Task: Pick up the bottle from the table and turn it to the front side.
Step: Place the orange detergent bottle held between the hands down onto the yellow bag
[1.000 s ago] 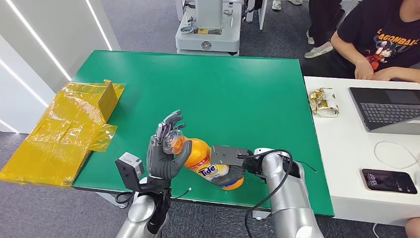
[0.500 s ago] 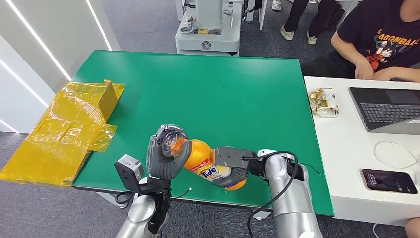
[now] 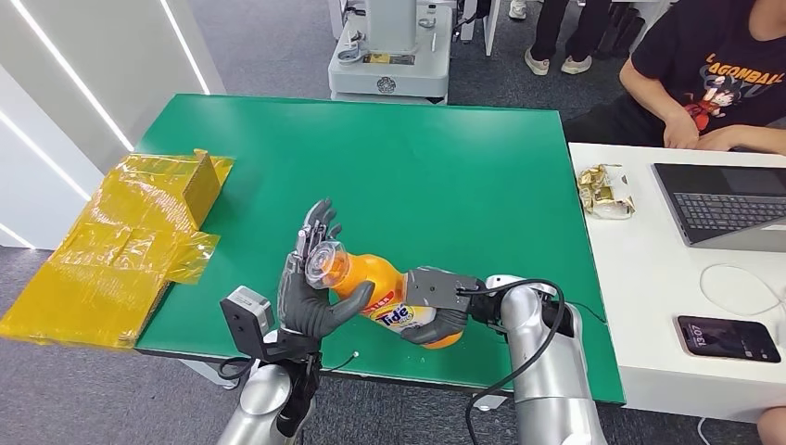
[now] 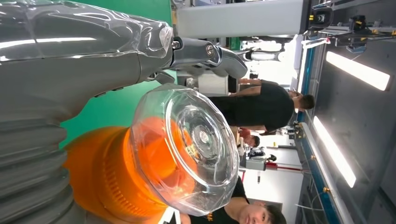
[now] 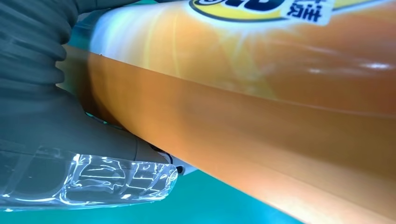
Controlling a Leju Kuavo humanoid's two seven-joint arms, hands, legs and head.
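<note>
An orange Tide bottle [image 3: 385, 287] with a clear cap [image 3: 324, 261] lies tilted just above the green table [image 3: 417, 167] near its front edge, label facing up. My right hand [image 3: 436, 301] grips its lower body; the right wrist view shows the orange bottle wall [image 5: 257, 102] pressed against that hand [image 5: 46, 116]. My left hand [image 3: 306, 287] sits at the cap end with its fingers stretched up behind the cap and its thumb reaching under the neck. In the left wrist view the clear cap [image 4: 191, 144] lies beside a grey finger [image 4: 70, 60].
A yellow film-wrapped box [image 3: 120, 241] hangs over the table's left edge. A white table [image 3: 649, 278] at the right carries a laptop [image 3: 723, 204], a phone [image 3: 728, 338] and a snack packet [image 3: 604, 190]. A person [image 3: 714, 74] sits behind it. A grey machine base [image 3: 389, 56] stands beyond the table.
My left hand's fingers curled over the cap half a second ago and have now stretched out again. The bottle has shifted slightly with the right hand still on it.
</note>
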